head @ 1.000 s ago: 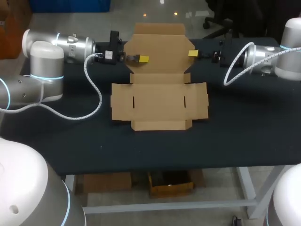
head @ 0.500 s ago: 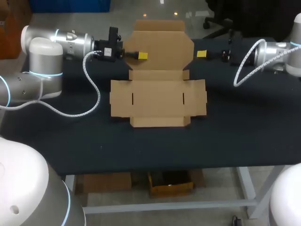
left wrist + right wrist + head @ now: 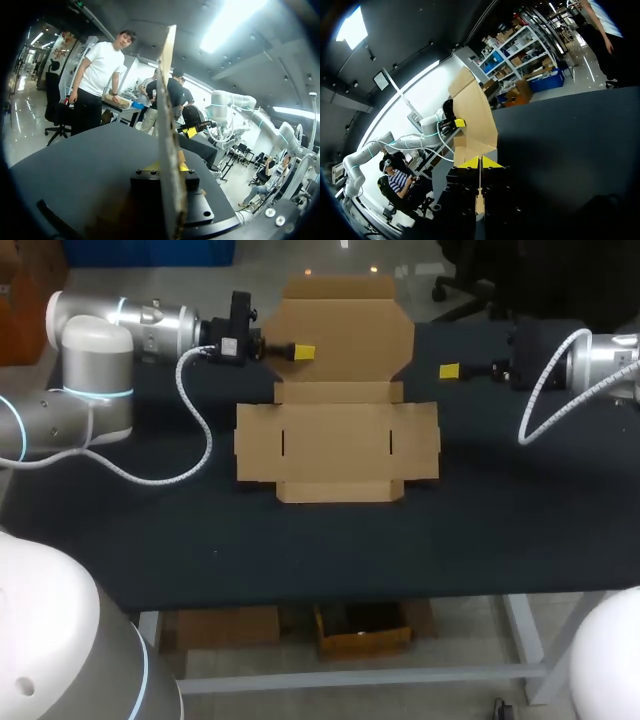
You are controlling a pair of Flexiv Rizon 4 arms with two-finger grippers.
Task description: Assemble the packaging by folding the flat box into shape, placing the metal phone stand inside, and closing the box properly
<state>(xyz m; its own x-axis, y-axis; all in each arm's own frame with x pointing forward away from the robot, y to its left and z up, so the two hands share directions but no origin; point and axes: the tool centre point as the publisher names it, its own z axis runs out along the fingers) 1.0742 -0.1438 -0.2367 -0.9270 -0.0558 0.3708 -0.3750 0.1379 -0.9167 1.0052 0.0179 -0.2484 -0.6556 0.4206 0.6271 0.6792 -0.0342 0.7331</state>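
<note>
Head view is showing the cardboard box (image 3: 337, 445) lying unfolded in the middle of the table (image 3: 500, 520). Its far lid panel (image 3: 345, 335) is standing up because the left gripper (image 3: 303, 351) is pinching the panel's left edge, apparently to crease the hinge. The right gripper (image 3: 449, 371) is hovering just right of the panel, tips pressed together, gripping nothing. No metal phone stand is showing.

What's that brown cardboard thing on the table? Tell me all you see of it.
The cardboard box is an unfolded brown blank with flaps and two slots, its main panels flat on the black table. Its rear lid panel stands raised, pinched at one edge by the left gripper. The right gripper hangs clear of it.
</note>
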